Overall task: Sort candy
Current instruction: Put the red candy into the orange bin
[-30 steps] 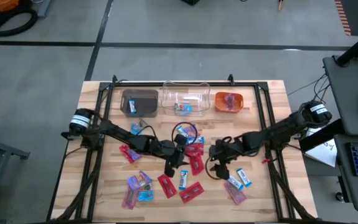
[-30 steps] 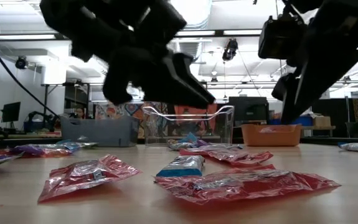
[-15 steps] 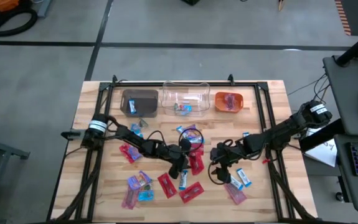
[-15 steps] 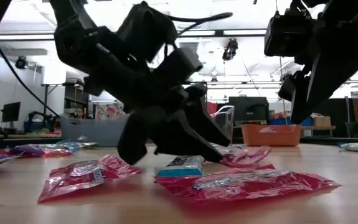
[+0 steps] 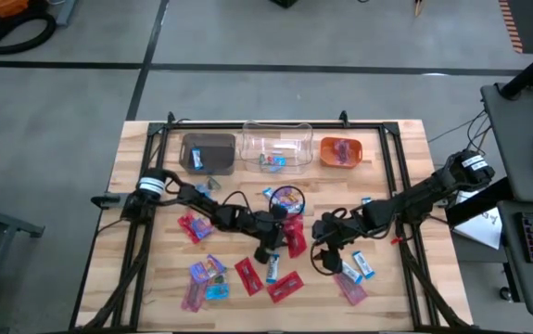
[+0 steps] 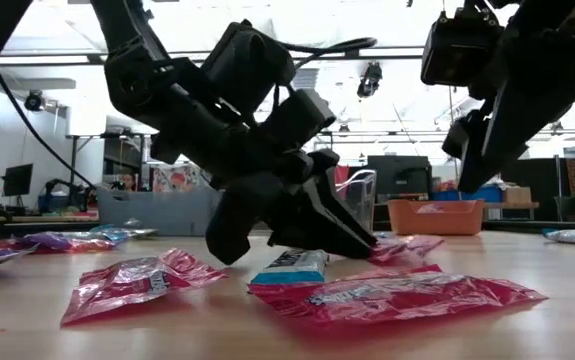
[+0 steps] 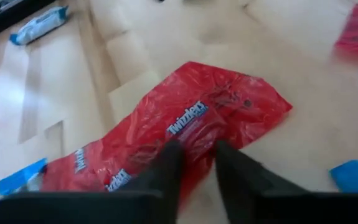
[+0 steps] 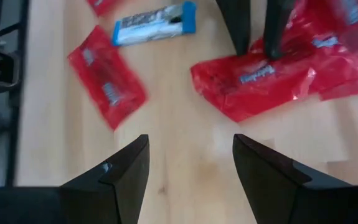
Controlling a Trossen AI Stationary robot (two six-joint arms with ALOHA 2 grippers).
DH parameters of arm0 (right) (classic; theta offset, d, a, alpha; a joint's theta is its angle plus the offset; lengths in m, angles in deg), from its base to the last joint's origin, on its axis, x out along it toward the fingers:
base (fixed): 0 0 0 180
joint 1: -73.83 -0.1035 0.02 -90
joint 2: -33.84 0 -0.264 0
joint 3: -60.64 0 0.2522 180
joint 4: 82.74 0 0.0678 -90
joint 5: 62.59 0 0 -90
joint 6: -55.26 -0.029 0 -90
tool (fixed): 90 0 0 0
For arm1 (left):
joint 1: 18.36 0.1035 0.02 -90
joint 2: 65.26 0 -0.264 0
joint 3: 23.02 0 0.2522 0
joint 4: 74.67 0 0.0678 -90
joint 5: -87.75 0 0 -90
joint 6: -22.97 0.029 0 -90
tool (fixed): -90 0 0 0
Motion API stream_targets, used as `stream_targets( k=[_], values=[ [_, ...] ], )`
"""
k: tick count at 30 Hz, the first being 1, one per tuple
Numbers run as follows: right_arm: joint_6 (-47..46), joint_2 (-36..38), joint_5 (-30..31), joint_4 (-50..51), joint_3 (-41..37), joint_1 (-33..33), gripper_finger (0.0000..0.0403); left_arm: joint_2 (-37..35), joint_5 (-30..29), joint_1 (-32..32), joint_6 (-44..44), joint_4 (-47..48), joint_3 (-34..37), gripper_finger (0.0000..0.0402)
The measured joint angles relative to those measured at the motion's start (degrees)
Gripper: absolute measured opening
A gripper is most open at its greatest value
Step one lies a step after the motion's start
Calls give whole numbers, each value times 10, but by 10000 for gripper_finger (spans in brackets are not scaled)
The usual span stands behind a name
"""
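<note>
Many small wrapped candies lie flat on the wooden table: red ones [image 5: 249,276], blue-and-white ones [image 5: 273,267] and purple ones [image 5: 206,269]. My left gripper [image 7: 197,168] is down at mid-table and has closed on a red candy [image 5: 294,239] printed with white lettering [image 7: 188,118]. My right gripper [image 8: 191,180] hangs open above the table to the right of it [image 5: 326,252], holding nothing. A blue-and-white candy [image 6: 292,265] lies just in front of the left fingers in the low view. My left gripper pinches the red candy's wrapper at one long edge [image 7: 197,140], about midway along it, between its two fingers [image 8: 238,28]. The fingers come slanting down from the table's left side. The candy still lies flat on the table.
Along the far edge stand a dark grey bin [image 5: 209,153], a clear bin [image 5: 275,144] and an orange bin [image 5: 340,151]. More red candies [image 5: 285,286] lie toward the near edge, blue-and-white ones [image 5: 357,269] near the right gripper. A black frame [image 5: 159,139] runs round the table.
My left gripper has come down onto the table, moving a little toward the right edge. Its fingers opened wide on the way, then closed onto the red candy. The candy has stayed on the table.
</note>
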Motion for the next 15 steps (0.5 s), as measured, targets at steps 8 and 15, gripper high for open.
stream_targets(
  k=[8,15],
  values=[
    [114,-32,148,4,0,-23,219,2,89,32,-64,-6,1,3],
    [199,-75,254,-26,-1,-45,219,2,104,44,-73,-5,2,0]
  ],
)
